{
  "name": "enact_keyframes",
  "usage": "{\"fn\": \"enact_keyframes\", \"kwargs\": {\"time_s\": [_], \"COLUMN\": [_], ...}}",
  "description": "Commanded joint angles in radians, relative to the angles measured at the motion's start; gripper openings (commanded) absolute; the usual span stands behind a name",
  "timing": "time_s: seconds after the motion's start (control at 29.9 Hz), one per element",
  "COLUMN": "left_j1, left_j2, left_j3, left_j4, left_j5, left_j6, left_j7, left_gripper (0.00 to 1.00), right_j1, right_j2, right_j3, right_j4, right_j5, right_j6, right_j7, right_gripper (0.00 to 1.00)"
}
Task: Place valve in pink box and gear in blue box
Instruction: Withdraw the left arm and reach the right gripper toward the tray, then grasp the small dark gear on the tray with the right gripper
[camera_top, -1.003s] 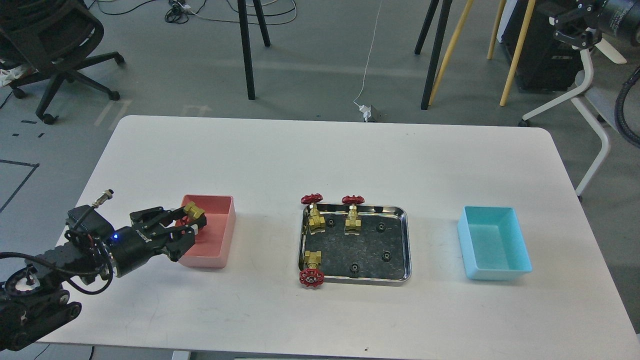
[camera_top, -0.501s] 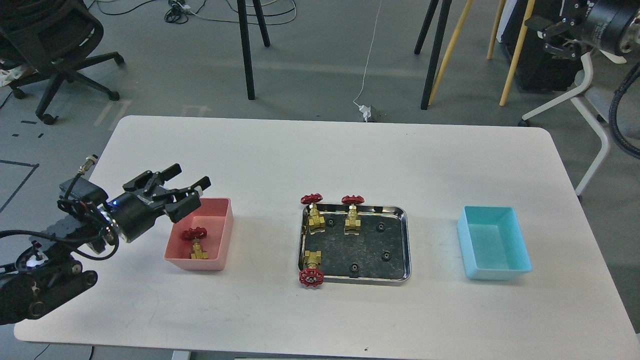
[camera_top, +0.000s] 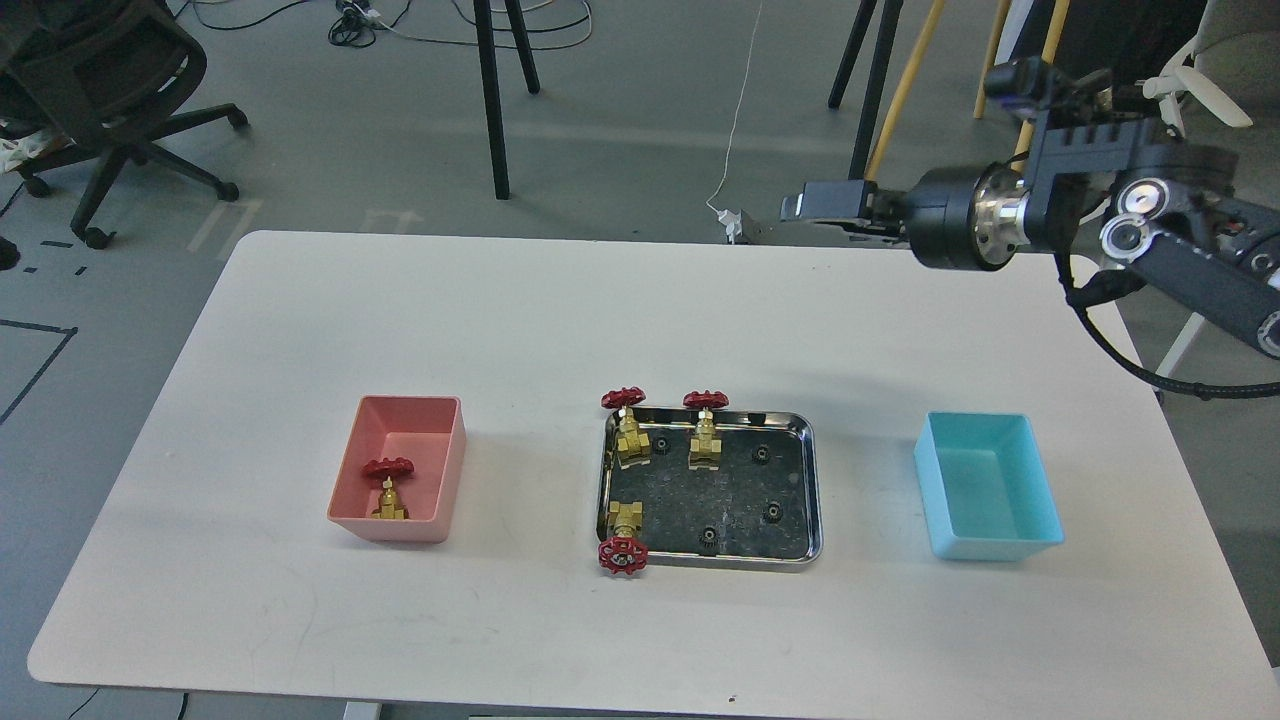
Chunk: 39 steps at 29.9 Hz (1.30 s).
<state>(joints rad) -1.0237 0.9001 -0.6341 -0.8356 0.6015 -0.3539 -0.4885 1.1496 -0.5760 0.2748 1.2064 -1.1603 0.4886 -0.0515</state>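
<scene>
One valve (camera_top: 388, 485) with a red handwheel lies inside the pink box (camera_top: 395, 528) at the left of the table. Three more valves (camera_top: 627, 425) are at the steel tray (camera_top: 815, 490) in the middle, one (camera_top: 622, 538) with its wheel hanging over the front left rim. Several tiny black gears (camera_top: 762, 455) lie on the tray floor. The blue box (camera_top: 990, 547) stands at the right and holds nothing. My right gripper (camera_top: 797, 207) points left above the table's far edge, well behind the tray; its fingers cannot be told apart. My left gripper is out of view.
The white table (camera_top: 640, 320) has a rounded far edge near my right arm. Beyond it on the floor are black and wooden stand legs (camera_top: 870, 110), a cable with a plug (camera_top: 740, 225) and an office chair (camera_top: 110, 90).
My left gripper let go of the valve into the pink box, rose and left the view. My right arm swung in from the upper right to over the table's far edge.
</scene>
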Motion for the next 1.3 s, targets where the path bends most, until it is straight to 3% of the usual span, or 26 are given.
{"fn": "enact_keyframes", "kwargs": {"time_s": [0.0,0.33,0.74,1.0,1.27], "left_j1": [-0.071,-0.222,-0.23,-0.231,-0.234], "left_j2": [0.049,0.075,0.095,0.1,0.114], "left_j3": [-0.007,-0.013,-0.013,-0.018,-0.016], "left_j4": [0.022,0.125,0.15,0.188,0.19], "left_j5": [-0.032,-0.037,-0.038,-0.042,-0.075], "left_j6": [-0.046,-0.051,-0.04,-0.04,-0.039], "left_j7": [0.0,0.0,0.0,0.0,0.0], "left_gripper": [0.92,0.92,0.92,0.92,0.92], "right_j1": [0.013,0.058,-0.019,-0.048,-0.073], "right_j2": [0.06,0.146,0.169,0.202,0.238], "right_j3": [-0.124,-0.397,-0.465,-0.467,-0.47], "right_j4": [0.068,0.101,0.061,0.013,-0.059], "right_j5": [-0.12,-0.271,-0.383,-0.493,-0.533], "right_j6": [0.0,0.0,0.0,0.0,0.0], "right_j7": [0.022,0.039,0.041,0.117,0.119], "right_gripper": [0.99,0.99,0.98,0.83,0.77]}}
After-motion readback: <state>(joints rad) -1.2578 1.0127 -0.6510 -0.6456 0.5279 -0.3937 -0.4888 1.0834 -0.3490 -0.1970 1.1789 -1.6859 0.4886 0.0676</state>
